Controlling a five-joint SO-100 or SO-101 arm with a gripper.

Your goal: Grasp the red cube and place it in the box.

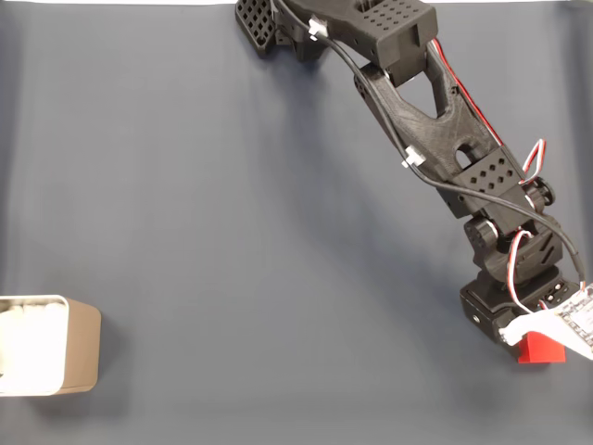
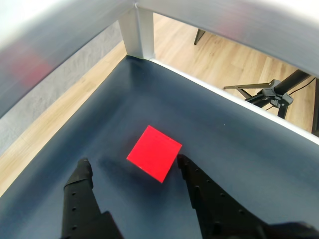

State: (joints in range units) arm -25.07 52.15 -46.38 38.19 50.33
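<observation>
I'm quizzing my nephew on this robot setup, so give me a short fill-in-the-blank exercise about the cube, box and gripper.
1. The cube is coloured ____.
2. In the wrist view, the gripper jaws are ____, with the cube between the fingertips.
3. In the fixed view, the box sits at the picture's ____ edge.

Missing words: red; open; left

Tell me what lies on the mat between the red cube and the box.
Nothing: in the fixed view the dark blue mat runs bare from the box at the left edge to the red cube under the arm at the right.
</observation>
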